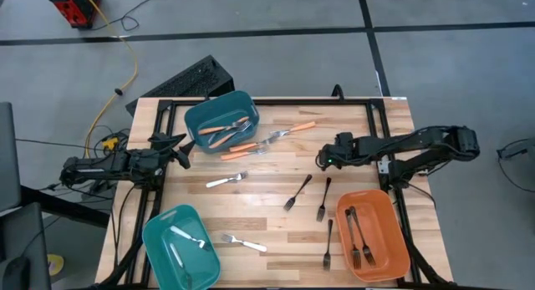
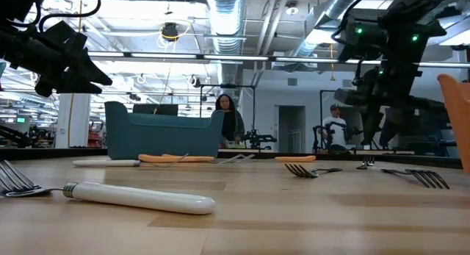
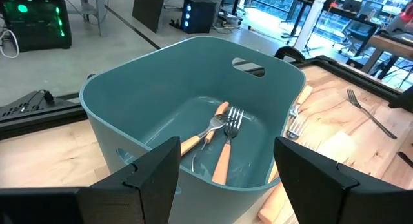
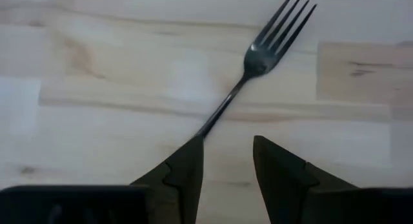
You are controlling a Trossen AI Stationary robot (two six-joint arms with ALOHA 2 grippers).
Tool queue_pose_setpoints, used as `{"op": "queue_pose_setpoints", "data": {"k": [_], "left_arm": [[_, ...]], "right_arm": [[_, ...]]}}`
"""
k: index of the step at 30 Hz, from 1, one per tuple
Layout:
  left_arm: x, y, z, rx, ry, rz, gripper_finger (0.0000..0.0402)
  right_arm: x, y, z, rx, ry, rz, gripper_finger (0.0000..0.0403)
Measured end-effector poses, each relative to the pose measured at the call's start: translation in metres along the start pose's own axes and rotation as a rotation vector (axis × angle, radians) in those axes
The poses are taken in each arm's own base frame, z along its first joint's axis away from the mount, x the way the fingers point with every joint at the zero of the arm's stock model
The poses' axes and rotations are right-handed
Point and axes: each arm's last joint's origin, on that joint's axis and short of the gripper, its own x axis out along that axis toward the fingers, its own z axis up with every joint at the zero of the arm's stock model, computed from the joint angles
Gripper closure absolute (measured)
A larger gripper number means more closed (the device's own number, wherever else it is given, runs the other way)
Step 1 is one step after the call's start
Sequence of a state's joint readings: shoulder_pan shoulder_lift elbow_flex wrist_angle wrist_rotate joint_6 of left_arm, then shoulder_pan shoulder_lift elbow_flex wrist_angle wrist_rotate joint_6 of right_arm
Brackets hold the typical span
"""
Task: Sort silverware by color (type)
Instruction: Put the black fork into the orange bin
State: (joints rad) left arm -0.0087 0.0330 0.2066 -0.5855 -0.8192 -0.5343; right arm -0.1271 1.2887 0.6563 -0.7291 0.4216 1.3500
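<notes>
My right gripper [image 1: 320,159] [image 4: 227,143] hangs open above the table's middle right, fingers slanting down over a black fork [image 4: 261,53] that lies flat on the wood. The fork's handle end is hidden behind one finger. Two black forks [image 1: 298,191] [image 1: 323,198] lie just nearward of the gripper and a third [image 1: 328,244] sits by the orange bin [image 1: 393,252]. Orange-handled forks [image 1: 292,131] [image 1: 242,148] and white forks [image 1: 226,181] [image 1: 244,241] lie loose on the table. My left gripper [image 1: 182,150] [image 3: 226,146] waits open beside the far teal bin [image 1: 201,114].
The far teal bin [image 3: 129,101] holds orange-handled forks [image 3: 222,153]. A near-left teal bin [image 1: 159,231] holds white forks, and the orange bin at the near right holds black ones. Bare wood lies between the bins. People stand in the room beyond the table [image 2: 229,115].
</notes>
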Motion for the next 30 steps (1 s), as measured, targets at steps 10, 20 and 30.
{"op": "queue_pose_setpoints", "data": {"k": [10, 20, 30], "left_arm": [[0.0, 0.0, 0.0, 0.0, 0.0, 0.0, 0.0167], [0.0, 0.0, 0.0, 0.0, 0.0, 0.0, 0.0167], [0.0, 0.0, 0.0, -0.001, 0.001, -0.001, 0.0167]], "right_arm": [[0.019, 0.01, -0.005, -0.011, -0.043, -0.04, 0.0243], [0.02, 0.007, -0.003, 0.068, -0.13, -0.083, 0.0243], [0.047, 0.015, -0.012, 0.057, -0.139, -0.15, 0.0243]]}}
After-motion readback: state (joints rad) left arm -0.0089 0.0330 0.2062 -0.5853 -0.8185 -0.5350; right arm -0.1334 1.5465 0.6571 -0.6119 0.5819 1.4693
